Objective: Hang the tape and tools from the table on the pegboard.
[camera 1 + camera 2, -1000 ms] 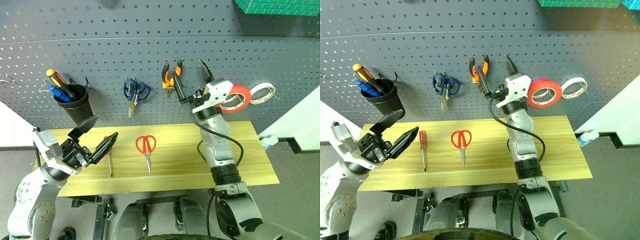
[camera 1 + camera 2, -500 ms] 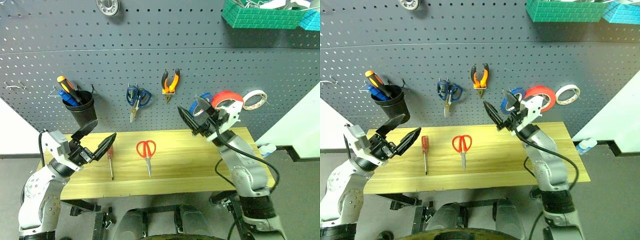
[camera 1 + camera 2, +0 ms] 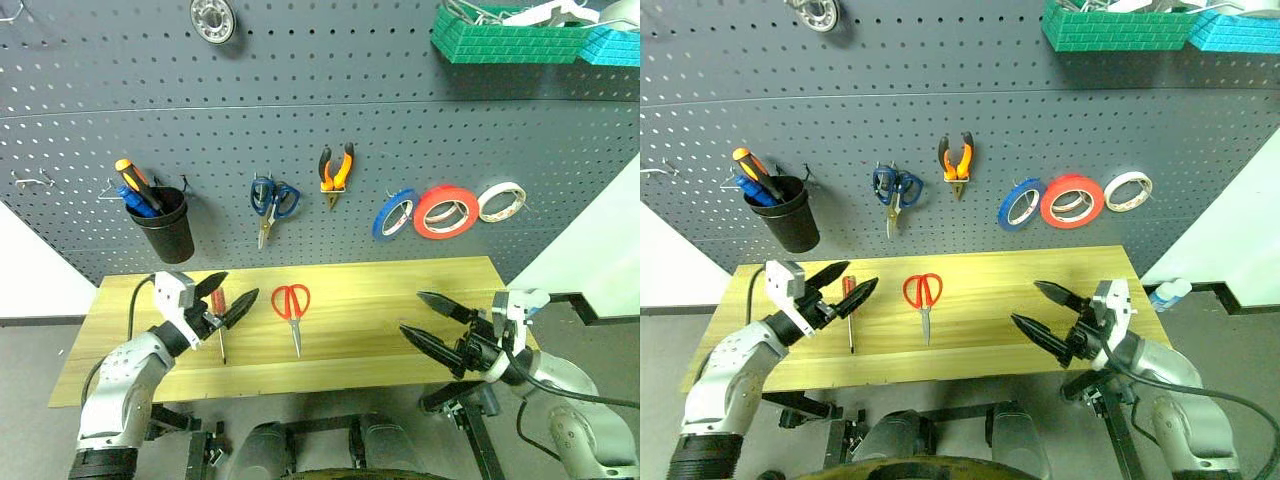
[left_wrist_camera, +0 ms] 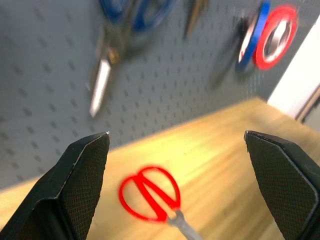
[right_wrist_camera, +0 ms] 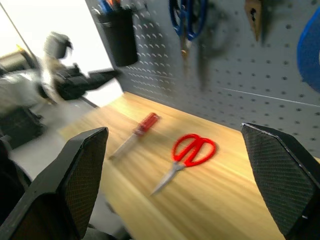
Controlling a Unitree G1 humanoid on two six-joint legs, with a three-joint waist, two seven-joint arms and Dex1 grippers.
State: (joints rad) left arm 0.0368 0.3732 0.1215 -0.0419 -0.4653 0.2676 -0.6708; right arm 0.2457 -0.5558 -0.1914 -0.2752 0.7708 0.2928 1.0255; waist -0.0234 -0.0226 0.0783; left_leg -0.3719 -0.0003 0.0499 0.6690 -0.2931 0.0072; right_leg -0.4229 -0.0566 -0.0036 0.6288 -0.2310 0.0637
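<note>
Your left claw [image 3: 228, 300] gapes wide well above the tabletop where the screwdriver [image 3: 219, 318] lies; close off-centre and the slim shaft could roll away from you

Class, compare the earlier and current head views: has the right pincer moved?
Yes. The right pincer, earlier up at the red tape on the pegboard, is now lower, open and empty, at the table's near edge.

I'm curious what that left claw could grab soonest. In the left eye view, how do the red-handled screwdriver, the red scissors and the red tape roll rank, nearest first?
From the left gripper:
1. Screwdriver, on the table well below its fingertips.
2. Red scissors, mid-table.
3. Red tape, hanging on the pegboard, far right.
</note>
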